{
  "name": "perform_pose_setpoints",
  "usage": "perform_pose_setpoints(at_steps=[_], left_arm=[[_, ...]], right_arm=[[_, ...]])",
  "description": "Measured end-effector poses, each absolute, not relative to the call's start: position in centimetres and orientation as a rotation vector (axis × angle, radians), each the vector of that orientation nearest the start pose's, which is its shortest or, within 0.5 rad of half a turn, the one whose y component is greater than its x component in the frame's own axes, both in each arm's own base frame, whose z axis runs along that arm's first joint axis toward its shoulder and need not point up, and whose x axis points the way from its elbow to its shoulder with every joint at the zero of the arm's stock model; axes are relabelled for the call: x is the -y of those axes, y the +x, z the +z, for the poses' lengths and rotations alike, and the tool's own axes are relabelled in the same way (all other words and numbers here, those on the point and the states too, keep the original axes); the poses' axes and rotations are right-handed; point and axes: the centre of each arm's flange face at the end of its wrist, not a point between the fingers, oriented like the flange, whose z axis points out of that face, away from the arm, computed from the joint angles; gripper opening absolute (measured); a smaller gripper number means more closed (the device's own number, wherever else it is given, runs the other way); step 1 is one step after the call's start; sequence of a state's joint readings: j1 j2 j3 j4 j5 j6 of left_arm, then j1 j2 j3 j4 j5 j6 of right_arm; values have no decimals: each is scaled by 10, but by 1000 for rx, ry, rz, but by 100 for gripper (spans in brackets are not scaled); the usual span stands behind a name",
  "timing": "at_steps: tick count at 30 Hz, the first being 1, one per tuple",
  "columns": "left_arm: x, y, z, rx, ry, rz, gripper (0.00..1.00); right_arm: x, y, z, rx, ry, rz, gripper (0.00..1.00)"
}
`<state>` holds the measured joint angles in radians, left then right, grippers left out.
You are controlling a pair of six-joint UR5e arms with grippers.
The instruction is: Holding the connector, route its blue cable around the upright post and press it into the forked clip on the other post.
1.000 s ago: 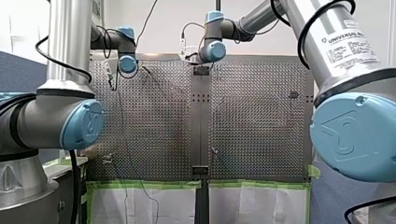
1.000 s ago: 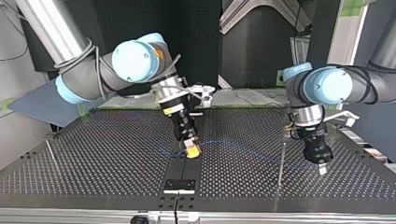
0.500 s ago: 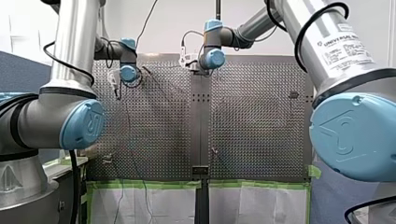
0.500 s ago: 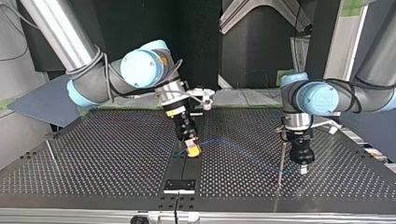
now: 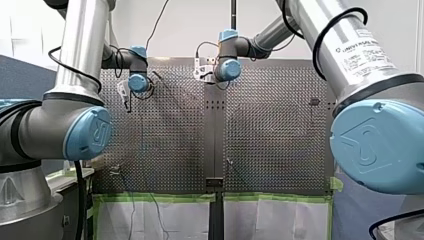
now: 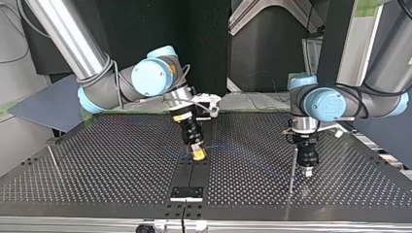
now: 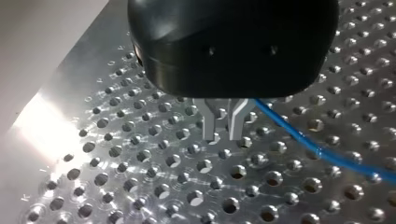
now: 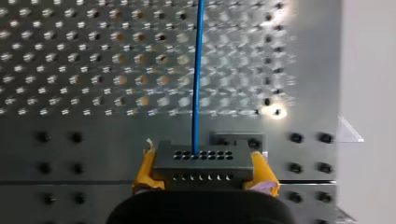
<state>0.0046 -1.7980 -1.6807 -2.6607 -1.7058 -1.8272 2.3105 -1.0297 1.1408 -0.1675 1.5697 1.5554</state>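
Hazard: my right gripper (image 8: 205, 176) pinching the connector (image 8: 204, 161), my left gripper (image 7: 224, 129) spread and empty; I fear it closing beside the blue cable (image 7: 299, 135), not around it.

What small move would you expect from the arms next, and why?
Probably my left gripper slides sideways and lowers onto the thin blue cable: the cable lies beside its open metal fingers, not between them, while my right gripper holds the dark grey rectangular connector.
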Motion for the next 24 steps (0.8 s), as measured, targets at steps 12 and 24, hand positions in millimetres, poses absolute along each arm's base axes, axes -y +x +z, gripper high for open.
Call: perform_pose_setpoints(at_steps=[12,24], left_arm=[[118,578,358,-1414,-289,-145,100],[120,580,336,-1477,-299,-131,100]], right_arm=[[437,582,334,787,1798,1662,0],[433,583,265,824,1861,1601,0]])
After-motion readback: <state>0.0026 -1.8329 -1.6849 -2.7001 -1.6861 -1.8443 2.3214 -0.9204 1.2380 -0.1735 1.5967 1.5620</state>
